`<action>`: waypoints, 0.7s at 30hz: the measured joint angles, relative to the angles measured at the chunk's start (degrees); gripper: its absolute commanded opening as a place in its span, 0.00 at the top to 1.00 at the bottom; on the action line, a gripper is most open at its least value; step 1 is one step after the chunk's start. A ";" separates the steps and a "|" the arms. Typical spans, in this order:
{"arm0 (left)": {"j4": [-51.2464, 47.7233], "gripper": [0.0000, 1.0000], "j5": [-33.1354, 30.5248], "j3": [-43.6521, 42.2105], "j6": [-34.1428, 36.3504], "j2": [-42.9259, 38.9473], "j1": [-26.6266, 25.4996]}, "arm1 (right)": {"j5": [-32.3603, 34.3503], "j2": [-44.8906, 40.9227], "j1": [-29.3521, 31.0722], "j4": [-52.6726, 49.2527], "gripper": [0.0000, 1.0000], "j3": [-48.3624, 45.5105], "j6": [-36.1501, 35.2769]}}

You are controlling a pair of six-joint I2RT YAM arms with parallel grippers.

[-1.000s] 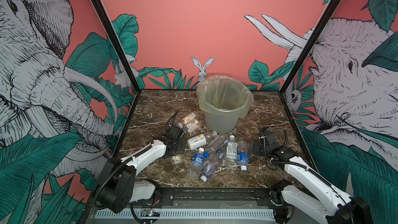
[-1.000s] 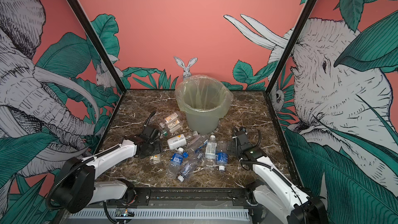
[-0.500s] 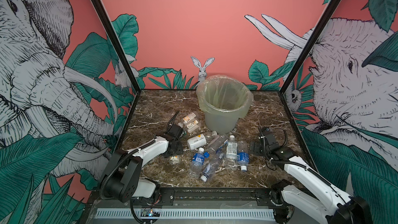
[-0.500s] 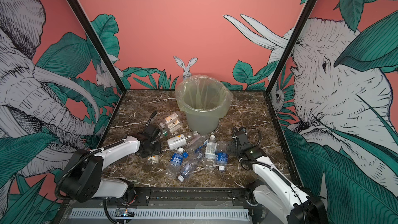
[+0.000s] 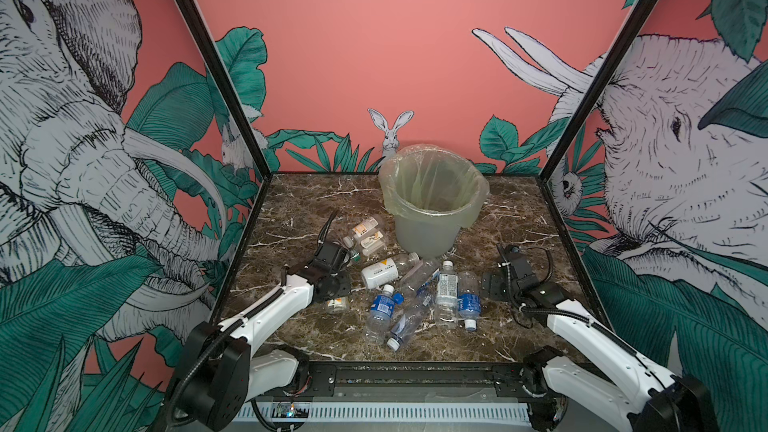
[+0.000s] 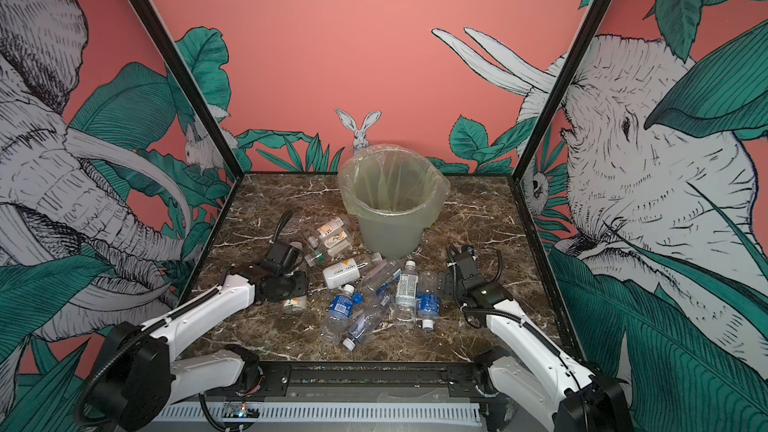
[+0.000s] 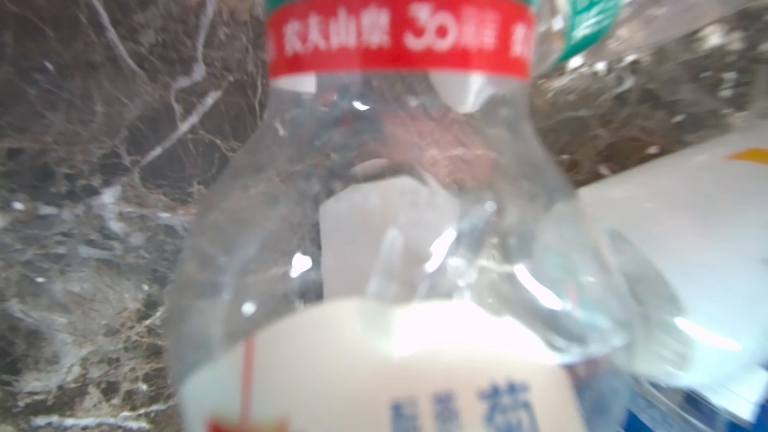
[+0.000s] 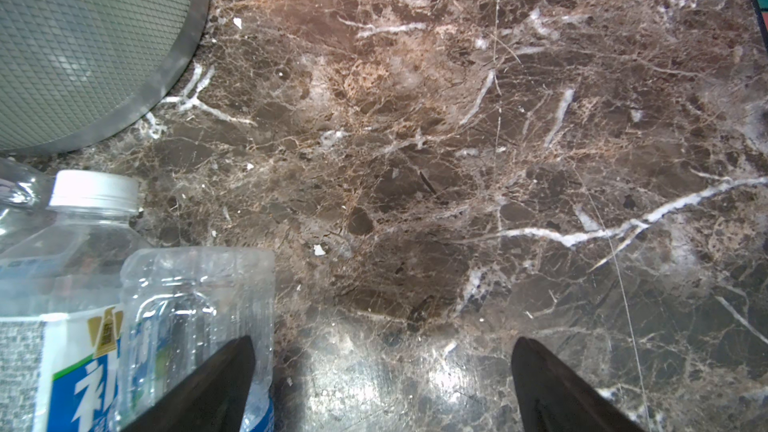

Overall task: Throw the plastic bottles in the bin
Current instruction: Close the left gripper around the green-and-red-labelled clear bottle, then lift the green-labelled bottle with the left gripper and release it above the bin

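**Left gripper** [image 5: 335, 292]: closed, pointed down at the near-left edge of the bottle scatter. In both top views a small clear bottle [image 5: 337, 305] is seen directly under it. A cream-labelled clear body [image 7: 386, 284], probably that same bottle, fills the left wrist view, blurred. The fingers are hidden, so the grip on it is taken as likely rather than confirmed. A red-and-green-labelled bottle [image 7: 399, 27] is seen just beyond it.

**Right gripper** [image 8: 384, 344]: jaws spread wide, held low, with bare surface [image 8: 457, 160] showing between them. One finger overlaps a blue-labelled bottle [image 8: 187, 317]; whether they touch cannot be judged. A white-capped bottle [image 8: 83, 222] lies against that one.

**Plastic bottles** [image 5: 446, 292]: scattered lying on the surface, in front of the bin and between the two arms. An orange-labelled pair [image 5: 368, 234] lies left of the bin's base.

**Bin** [image 5: 424, 238]: upright at the back middle of the surface, with the clear bag folded over its rim. Its lower wall [image 8: 83, 56] is seen in the right wrist view.
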 measured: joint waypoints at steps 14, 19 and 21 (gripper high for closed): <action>6.03 0.62 3.28 -10.56 5.03 -27.43 0.00 | -0.02 0.50 0.00 0.00 0.01 0.00 0.00; 8.70 0.62 5.35 -10.78 7.48 -37.64 0.00 | -0.07 0.50 0.00 0.02 0.01 0.00 -0.02; 8.87 0.62 6.19 -9.27 8.39 -39.30 0.00 | -0.07 0.50 0.00 0.00 0.01 0.00 -0.02</action>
